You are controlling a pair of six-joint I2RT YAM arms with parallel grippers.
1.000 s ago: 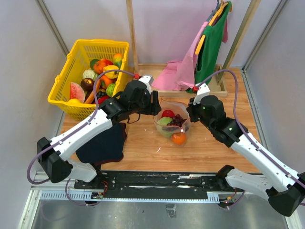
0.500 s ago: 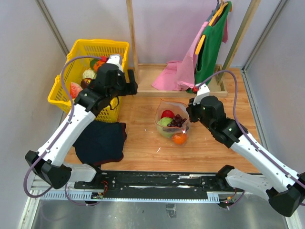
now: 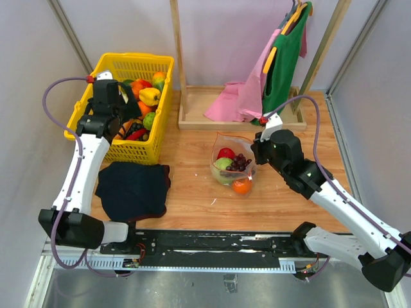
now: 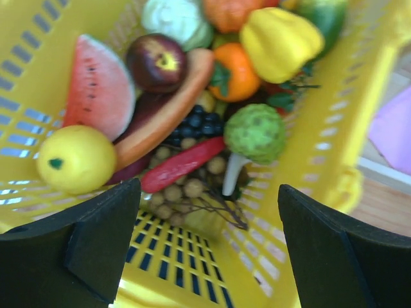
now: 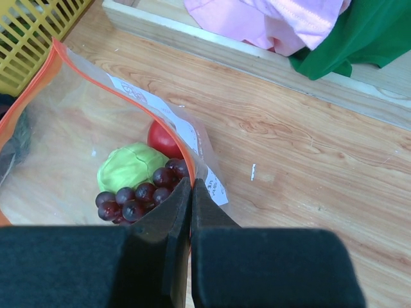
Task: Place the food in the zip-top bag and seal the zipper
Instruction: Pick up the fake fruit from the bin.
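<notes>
Top view: the left tool (image 3: 121,106) is being held over the yellow basket (image 3: 131,58), which is standing at the far left of the table (image 3: 192,192) and is being kept full of food (image 3: 144,96). The zip-top bag (image 3: 221,142) is being held upright near the table's centre, well apart from the basket, by the right tool (image 3: 257,149). A red apple (image 3: 225,153), grapes (image 3: 241,162), a cabbage (image 3: 221,164) and an orange (image 3: 241,186) are being contained in it. A dark cloth (image 3: 133,189) is lying near the left arm. Left wrist view: the tool's fingers (image 4: 103,237) are being held spread with nothing between them, above a red chili (image 4: 183,163), a lemon (image 4: 76,157), a watermelon slice (image 4: 96,86) and a yellow pepper (image 4: 279,38). Right wrist view: the fingers are being pressed together on the bag's rim, just beside the zipper (image 5: 115,90), and the mouth is being kept open; the slider tab cannot be made out. Risks are being judged as follows: the thin film could slip from the pinch and the mouth could collapse, blocking the next piece; in the crowded basket a neighbouring piece could be dragged out or a rounded one lost on the way across; overfilling could prevent the zipper from being sealed.
</notes>
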